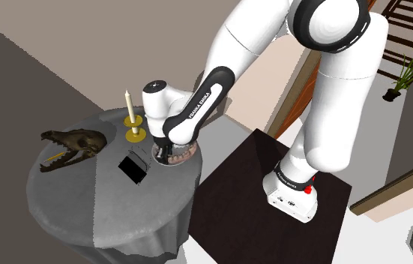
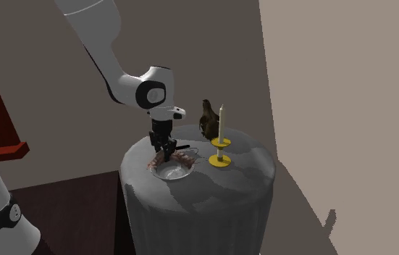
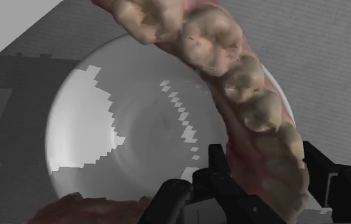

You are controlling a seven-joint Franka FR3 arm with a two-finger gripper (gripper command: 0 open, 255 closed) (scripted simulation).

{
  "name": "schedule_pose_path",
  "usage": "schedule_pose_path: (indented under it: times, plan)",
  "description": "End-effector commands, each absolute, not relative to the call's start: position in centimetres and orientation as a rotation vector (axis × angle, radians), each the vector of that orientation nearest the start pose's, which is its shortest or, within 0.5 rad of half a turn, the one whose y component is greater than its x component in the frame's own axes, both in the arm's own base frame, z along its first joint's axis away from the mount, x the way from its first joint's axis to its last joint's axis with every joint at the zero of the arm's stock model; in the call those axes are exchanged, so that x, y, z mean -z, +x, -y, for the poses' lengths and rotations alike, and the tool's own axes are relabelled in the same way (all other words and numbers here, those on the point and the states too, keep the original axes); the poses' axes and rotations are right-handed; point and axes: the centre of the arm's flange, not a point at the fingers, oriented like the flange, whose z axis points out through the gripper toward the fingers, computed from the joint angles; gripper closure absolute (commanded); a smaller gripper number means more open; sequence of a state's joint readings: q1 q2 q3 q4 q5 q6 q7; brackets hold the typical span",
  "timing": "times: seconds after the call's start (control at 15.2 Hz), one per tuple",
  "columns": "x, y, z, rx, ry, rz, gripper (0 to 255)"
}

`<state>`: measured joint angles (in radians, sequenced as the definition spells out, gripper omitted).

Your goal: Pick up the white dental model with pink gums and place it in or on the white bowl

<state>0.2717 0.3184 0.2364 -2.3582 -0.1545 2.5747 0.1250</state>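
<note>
Fingers (image 3: 218, 170) pinch one side of the model (image 3: 257, 108), a pad on each flank of the tooth arch w/ pink gum between; pointed straight down in the shoulder view (image 1: 161, 152) and 2nd ext. view (image 2: 165, 148). Model is directly over the bowl (image 3: 104, 140), arch curving across its far rim; resting on rim or just clear of it, can't tell. Bowl (image 2: 172, 172) sits on the round, grey-draped table (image 2: 198, 199), near the edge towards the stand (image 1: 272, 191). Near the bowl: a black square (image 1: 132, 168) flat on the cloth, and a candle (image 1: 128, 105) upright in a yellow holder (image 1: 134, 135). Beyond those, well apart, a dark croc head (image 1: 73, 145), jaws agape.
</note>
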Motion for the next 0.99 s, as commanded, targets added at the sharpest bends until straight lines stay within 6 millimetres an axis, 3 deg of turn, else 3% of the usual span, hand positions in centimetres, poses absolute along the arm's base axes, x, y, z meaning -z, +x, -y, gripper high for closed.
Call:
schedule_pose_path:
  times: [0.0, 0.33, 0.59, 0.92]
  plan:
    - [-18.9, 43.5, -24.8, -0.134, -3.070, 0.791, 0]
    - [-18.8, 43.5, -24.7, -0.134, -3.070, 0.791, 0]
    - [-23.8, 43.9, -25.0, -0.134, -3.070, 0.791, 0]
    - [-23.8, 43.9, -25.0, -0.134, -3.070, 0.791, 0]
